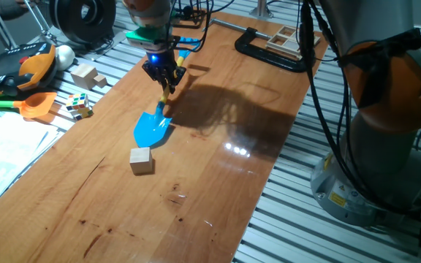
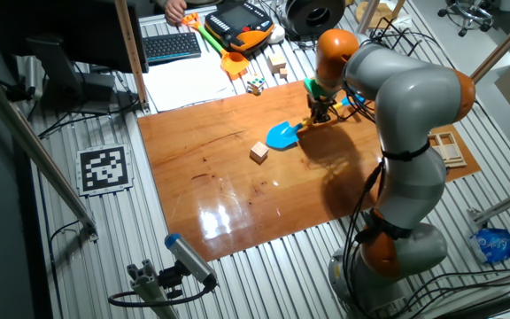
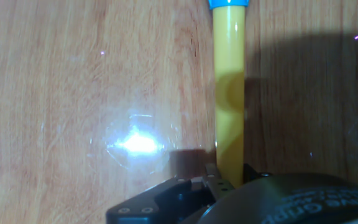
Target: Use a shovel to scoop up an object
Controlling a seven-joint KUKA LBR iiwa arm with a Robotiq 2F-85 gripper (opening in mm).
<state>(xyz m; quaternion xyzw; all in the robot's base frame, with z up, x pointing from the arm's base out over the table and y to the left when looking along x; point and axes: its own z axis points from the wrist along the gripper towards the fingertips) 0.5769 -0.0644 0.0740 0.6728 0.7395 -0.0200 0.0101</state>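
Observation:
The shovel [image 1: 153, 128] has a bright blue blade resting on the wooden board, with its yellow shaft [image 3: 229, 93] rising toward my gripper [image 1: 165, 82]. The gripper is shut on the shaft, with the blade pointing at the object, a small pale wooden cube [image 1: 142, 160], a short gap in front of the blade tip. In the other fixed view the shovel blade [image 2: 282, 135] lies right of the cube [image 2: 258, 152], and the gripper [image 2: 319, 113] holds the shaft. The hand view shows only the shaft running up to the blue handle end; the cube is out of that view.
An orange-bladed toy shovel [image 1: 31, 104], a multicoloured puzzle cube [image 1: 80, 108] and larger pale blocks [image 1: 86, 74] lie off the board's left edge. A black clamp [image 1: 269, 50] and wooden tray [image 1: 287, 40] sit at the board's far end. The robot base [image 1: 386, 109] stands right.

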